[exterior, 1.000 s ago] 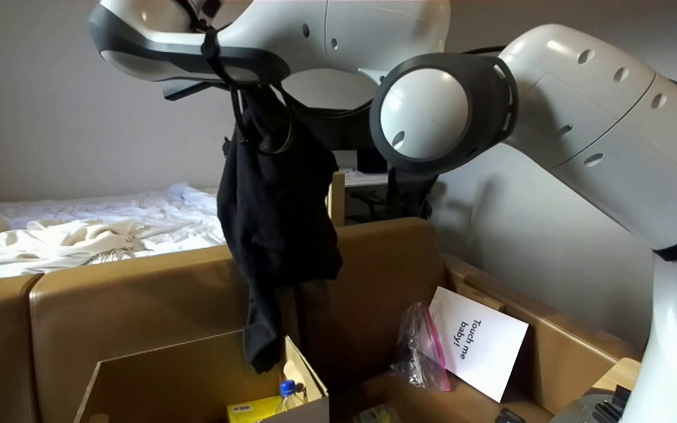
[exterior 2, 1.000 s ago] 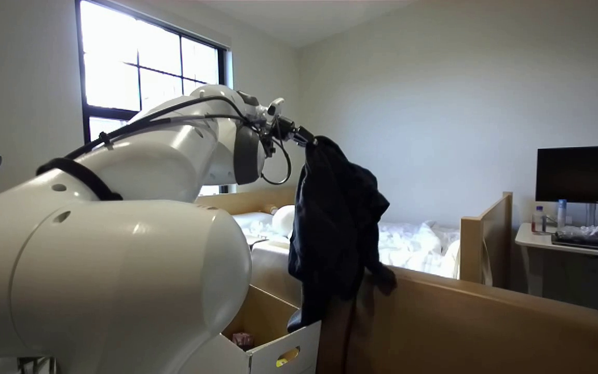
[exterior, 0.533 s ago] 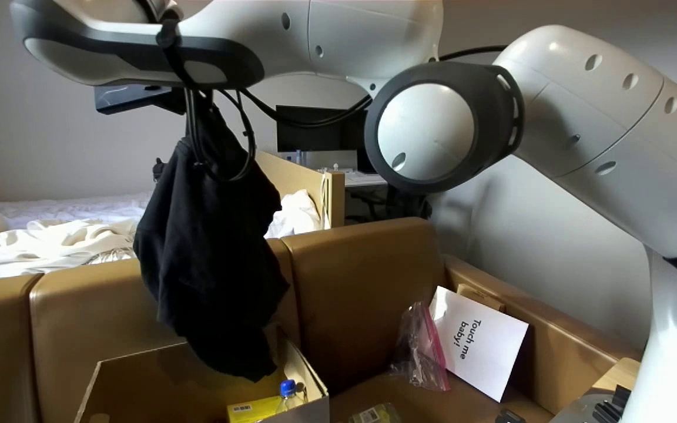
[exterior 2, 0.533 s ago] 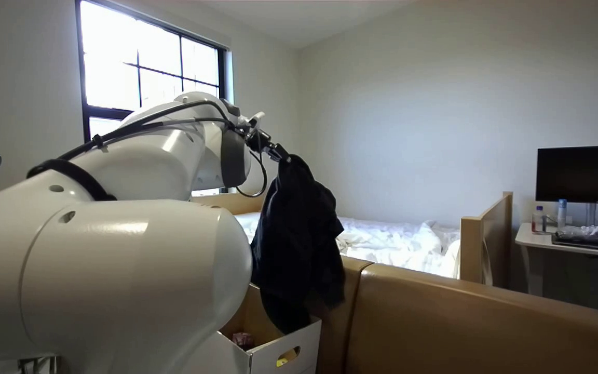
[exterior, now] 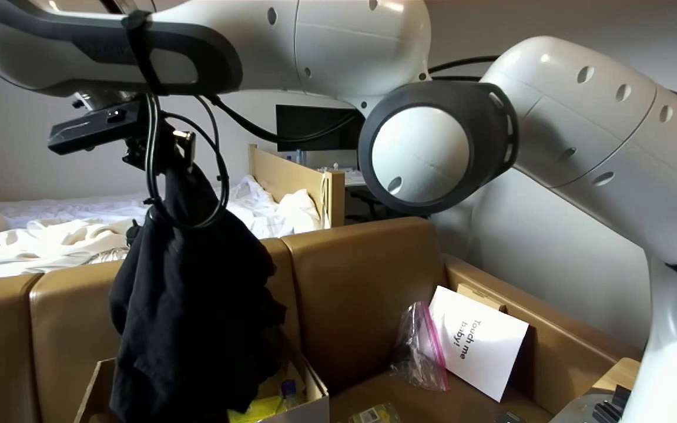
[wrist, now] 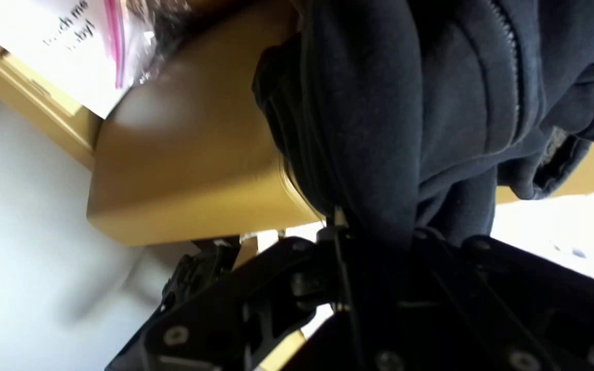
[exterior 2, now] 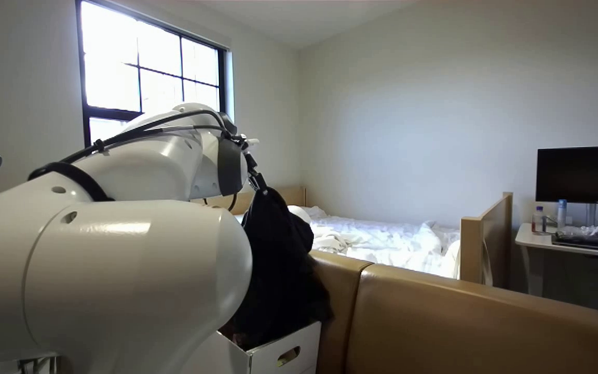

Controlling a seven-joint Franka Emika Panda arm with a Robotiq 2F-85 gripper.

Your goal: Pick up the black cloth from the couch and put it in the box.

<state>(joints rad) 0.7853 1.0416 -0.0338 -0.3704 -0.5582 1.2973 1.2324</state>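
The black cloth hangs bunched from my gripper in an exterior view. It also shows in an exterior view and in the wrist view, where a zipper and folds are visible. My gripper is shut on the cloth's upper end; the fingertips are dark and partly covered by it. The open box stands below; its white wall with a handle hole shows in an exterior view. The cloth's lower part hangs over and into the box opening, hiding much of the inside.
The box holds a yellow package and a blue-capped bottle. The brown couch backrest rises behind it. A clear zip bag, a white printed sheet and a small package lie on the couch. A bed stands behind.
My gripper has moved left and down in both exterior views, carrying the cloth from beside the box's far corner to over the box. Its lower end has dropped into the opening.
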